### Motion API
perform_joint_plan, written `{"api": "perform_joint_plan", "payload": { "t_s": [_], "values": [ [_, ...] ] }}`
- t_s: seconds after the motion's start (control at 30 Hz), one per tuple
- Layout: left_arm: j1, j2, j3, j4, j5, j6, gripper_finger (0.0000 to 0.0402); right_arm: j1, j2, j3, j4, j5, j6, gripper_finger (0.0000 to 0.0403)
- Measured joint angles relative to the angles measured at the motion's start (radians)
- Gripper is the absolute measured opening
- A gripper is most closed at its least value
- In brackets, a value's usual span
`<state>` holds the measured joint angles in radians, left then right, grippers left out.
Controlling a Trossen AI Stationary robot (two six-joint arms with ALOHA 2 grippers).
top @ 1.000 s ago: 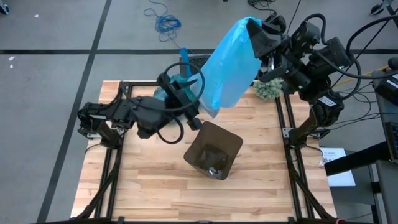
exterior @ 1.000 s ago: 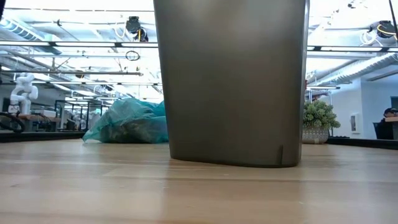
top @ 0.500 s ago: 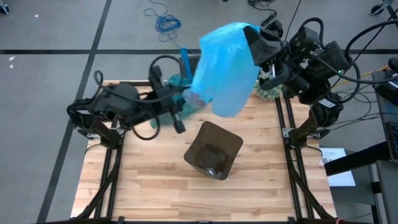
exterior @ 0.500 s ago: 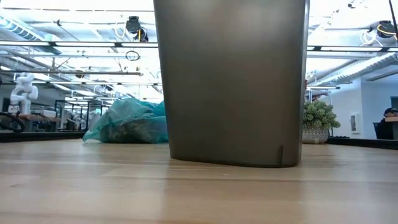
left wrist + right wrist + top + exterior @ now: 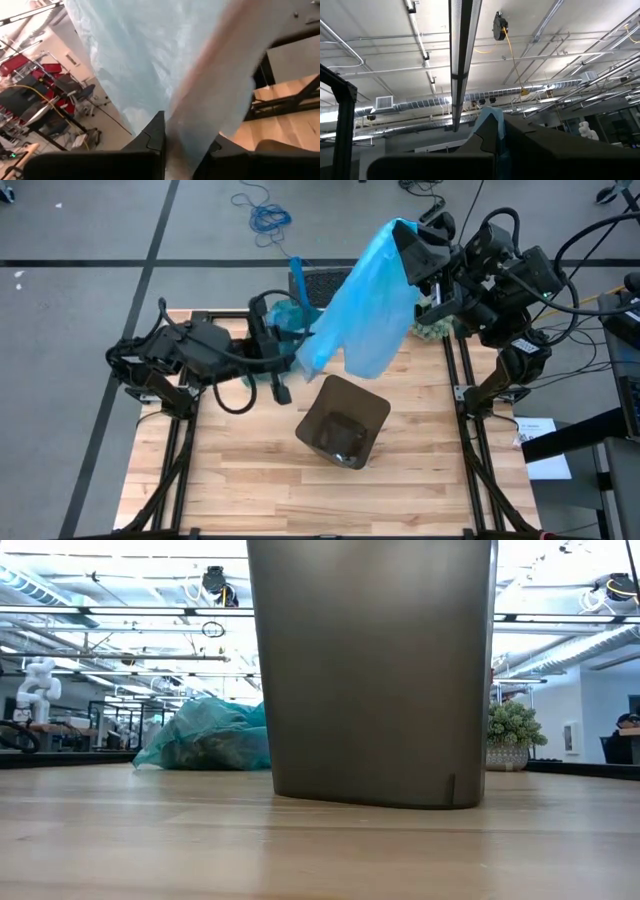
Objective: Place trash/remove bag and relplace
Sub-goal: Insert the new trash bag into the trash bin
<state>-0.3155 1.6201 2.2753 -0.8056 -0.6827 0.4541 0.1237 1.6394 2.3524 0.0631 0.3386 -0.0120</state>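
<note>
The left arm reaches in over the wooden desk (image 5: pixel 230 480), and its left pincer (image 5: pixel 296 358) is closing on the lower corner of a light blue bag (image 5: pixel 365 310); up close the plastic (image 5: pixel 210 100) runs down between the two dark fingers. Just behind that pincer, at the desk's far edge, lies a teal bag (image 5: pixel 290 315), knotted and bulging, and from desk level you can see through its skin (image 5: pixel 205 735) to lumpy stuff inside, though I cannot tell what it is. A blue cable (image 5: pixel 262 210) lies in a tangle on the grey floor beyond the desk. The blue bag hangs in the air as a slanted sheet, stretched between both arms and covering much of the desk's far middle. Below and in front of it stands the grey-brown bin (image 5: pixel 343 423), upright near the desk's middle, with no liner; deep inside there are dark shapes and a glint at the bottom, too dim to name. From desk level the bin's wall (image 5: pixel 370 670) blocks the middle of the room. No loose trash shows on the desk. The right pincer (image 5: pixel 412 242) is held high past the far right corner, gripping the bag's top edge with fingers closed; a blue sliver (image 5: pixel 490 122) sticks out above them. Under the right arm sits a leafy grey-green potted plant.
</note>
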Motion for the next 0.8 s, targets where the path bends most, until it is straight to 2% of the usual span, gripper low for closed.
{"api": "perform_joint_plan", "payload": {
  "t_s": [0.63, 0.73, 0.8],
  "values": [
    [0.000, 0.005, 0.000, 0.030, -0.026, -0.005, 0.0050, -0.001, 0.000, 0.000, 0.000, 0.000, -0.019, 0.0000],
    [0.003, 0.005, 0.000, 0.048, -0.093, -0.065, 0.0044, -0.001, 0.000, 0.000, 0.000, 0.000, -0.019, 0.0000],
    [0.006, 0.005, 0.000, 0.050, -0.130, -0.078, 0.0026, -0.001, 0.000, 0.000, -0.007, 0.000, -0.019, 0.0000]
  ]
}}
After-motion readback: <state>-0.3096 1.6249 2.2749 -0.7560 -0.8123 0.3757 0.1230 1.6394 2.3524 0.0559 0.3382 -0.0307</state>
